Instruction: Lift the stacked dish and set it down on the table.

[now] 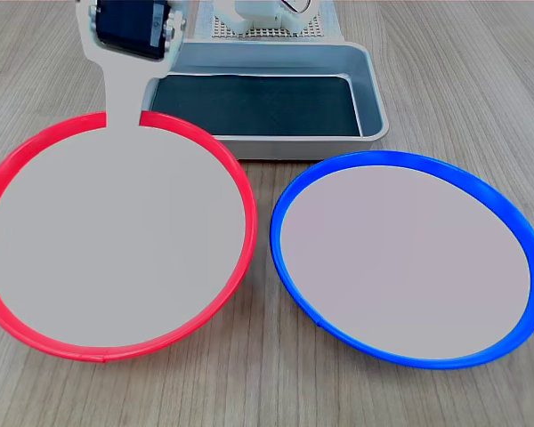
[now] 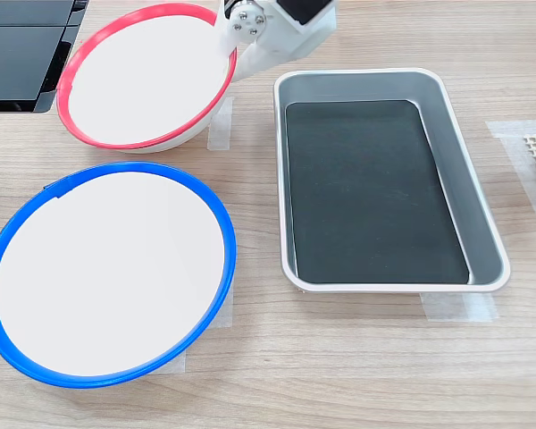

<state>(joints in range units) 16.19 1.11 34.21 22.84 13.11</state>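
two plates (image 1: 116,240), one tray (image 2: 464,188), one claw (image 1: 125,89)

The first exterior view sits low and close, looking across the desk (image 1: 445,80) toward the arm's base at the far edge; the red-rimmed plate (image 1: 36,160) fills the first exterior view's left, the blue-rimmed plate (image 1: 409,258) its right, and the grey tray (image 1: 374,89) lies beyond them.

The second exterior view looks down more steeply from higher up (roughly a quarter turn round from the other camera). Here the tray (image 2: 482,223) occupies the second exterior view's right, the blue-rimmed plate (image 2: 107,277) its near left, the red-rimmed plate (image 2: 143,80) its far left.

Both exterior views share the two plates, the tray and the desk (image 2: 357,357) between them.
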